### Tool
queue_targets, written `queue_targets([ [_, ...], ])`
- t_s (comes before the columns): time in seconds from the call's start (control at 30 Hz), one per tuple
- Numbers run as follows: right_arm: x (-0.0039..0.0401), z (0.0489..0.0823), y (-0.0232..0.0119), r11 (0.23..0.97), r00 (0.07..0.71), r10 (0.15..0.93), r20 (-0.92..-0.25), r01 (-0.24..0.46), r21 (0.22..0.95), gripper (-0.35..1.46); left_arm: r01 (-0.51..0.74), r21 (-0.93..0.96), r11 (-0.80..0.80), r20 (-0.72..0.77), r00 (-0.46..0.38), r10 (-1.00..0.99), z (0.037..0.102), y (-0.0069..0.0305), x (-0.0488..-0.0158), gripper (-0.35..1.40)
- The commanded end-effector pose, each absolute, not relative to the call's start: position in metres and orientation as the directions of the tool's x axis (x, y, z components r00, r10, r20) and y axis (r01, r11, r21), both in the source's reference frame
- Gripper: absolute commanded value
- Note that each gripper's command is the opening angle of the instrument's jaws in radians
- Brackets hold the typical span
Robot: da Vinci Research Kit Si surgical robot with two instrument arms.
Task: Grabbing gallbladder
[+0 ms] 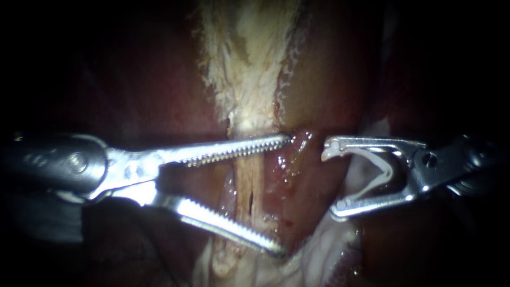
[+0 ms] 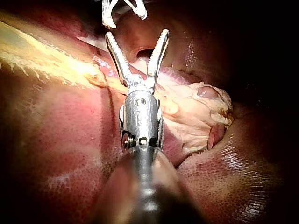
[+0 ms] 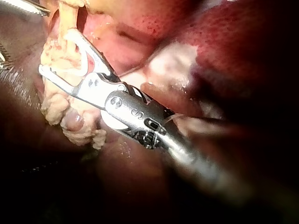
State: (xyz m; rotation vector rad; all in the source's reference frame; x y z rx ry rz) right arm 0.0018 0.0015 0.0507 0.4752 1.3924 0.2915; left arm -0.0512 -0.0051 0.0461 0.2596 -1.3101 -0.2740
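**Pale duct below the gallbladder [image 1: 287,172] sits between the spread jaws of your left instrument [image 1: 282,194]**

1. Left instrument. In the endoscope view its shaft enters from 9 o'clock. Its two toothed jaws stand wide apart, one tip near centre and the other toward 6 o'clock. They grip nothing. The upper jaw lies across a pale fibrous band [image 1: 244,69] that runs from 12 o'clock down to centre. Its tip meets a wet pink fold of tissue beside the duct.

2. Gallbladder. Locate it from 12 o'clock down toward centre, pale and yellowish, above the left jaws. It lies on the 9 o'clock side of the tips of your right instrument [image 1: 332,180].

3. Right instrument. Its shaft enters from 3 o'clock. The jaws stand apart and carry a white clip [image 1: 385,170] seated against both inner faces. They hold the clip and no tissue. Their tips are near the left upper jaw tip but do not touch it.

4. Wrist views. In the left wrist view the V of the left jaws opens over smooth pink tissue. The clip-bearing tips sit just ahead of one jaw tip. Lumpy pale tissue [image 2: 201,112] lies beside the instrument's wrist, and the mottled red liver [image 2: 56,149] lies under its shaft. In the right wrist view the clip-holding jaws lie against the same lumpy pale tissue.
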Motion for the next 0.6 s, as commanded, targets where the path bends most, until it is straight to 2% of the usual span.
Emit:
queue_targets([
  [0.03, 0.0018, 0.0507, 0.0015, 0.872, 0.164, 0.467, -0.869, 0.079, 0.484, 0.56, 0.052, 0.34, 0.939, 0.91, 0.235, -0.343, 0.046, -0.0051, -0.0512, 0.79],
  [0.27, 0.0018, 0.0507, 0.0015, 0.872, 0.164, 0.467, -0.869, 0.079, 0.484, 0.56, 0.061, 0.368, 0.928, 0.899, 0.233, -0.372, 0.0453, -0.0052, -0.0506, 0.79],
  [0.6, 0.0018, 0.0507, 0.0015, 0.872, 0.164, 0.467, -0.869, 0.079, 0.484, 0.56, 0.243, 0.428, 0.871, 0.844, 0.236, -0.481, 0.0427, -0.0033, -0.0474, 0.73],
])
